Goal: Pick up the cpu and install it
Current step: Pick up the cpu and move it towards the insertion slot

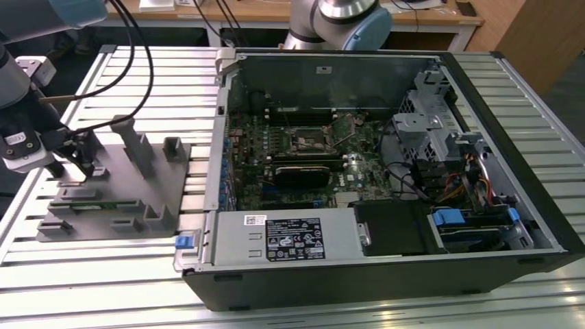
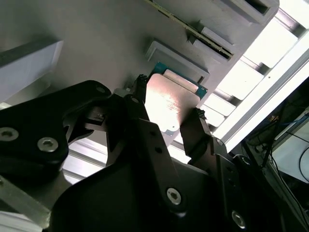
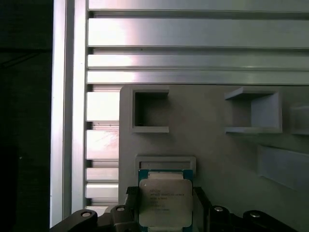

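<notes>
pincer [image 2: 169,98] looks clamped on the cpu [image 3: 165,200] by 2 opposite edges, chip sitting between its fingers [image 2: 195,128] at the grey jig [image 3: 217,159], socket [image 1: 305,140] well off from that jig.

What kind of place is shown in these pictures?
Probably a robotics lab's assembly workcell: an open computer case lies on a slatted aluminium table, a grey parts fixture holds the cpu, and wooden desks stand behind.
</notes>
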Robot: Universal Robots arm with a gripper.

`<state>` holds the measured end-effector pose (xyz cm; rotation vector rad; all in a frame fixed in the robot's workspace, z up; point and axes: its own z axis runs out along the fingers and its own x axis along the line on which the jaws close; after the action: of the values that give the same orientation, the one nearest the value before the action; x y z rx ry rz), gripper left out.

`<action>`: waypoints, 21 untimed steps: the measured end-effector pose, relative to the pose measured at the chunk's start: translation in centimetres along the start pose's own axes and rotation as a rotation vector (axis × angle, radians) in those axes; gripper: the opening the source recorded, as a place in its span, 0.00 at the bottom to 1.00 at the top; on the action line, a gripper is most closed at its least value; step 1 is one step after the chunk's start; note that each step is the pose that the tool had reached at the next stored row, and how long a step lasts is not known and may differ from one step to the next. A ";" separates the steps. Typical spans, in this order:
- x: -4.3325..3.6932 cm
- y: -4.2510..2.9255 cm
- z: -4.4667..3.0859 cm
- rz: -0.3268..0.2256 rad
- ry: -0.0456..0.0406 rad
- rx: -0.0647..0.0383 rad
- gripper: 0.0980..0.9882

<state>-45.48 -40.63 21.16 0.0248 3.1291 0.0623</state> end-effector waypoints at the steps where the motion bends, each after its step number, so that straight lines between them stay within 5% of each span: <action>1: 0.00 0.00 -0.05 0.000 -0.0001 0.000 0.49; 21: -0.01 0.04 -1.05 0.000 0.0000 0.000 0.49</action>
<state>-45.48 -40.63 22.21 0.0248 3.1292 0.0623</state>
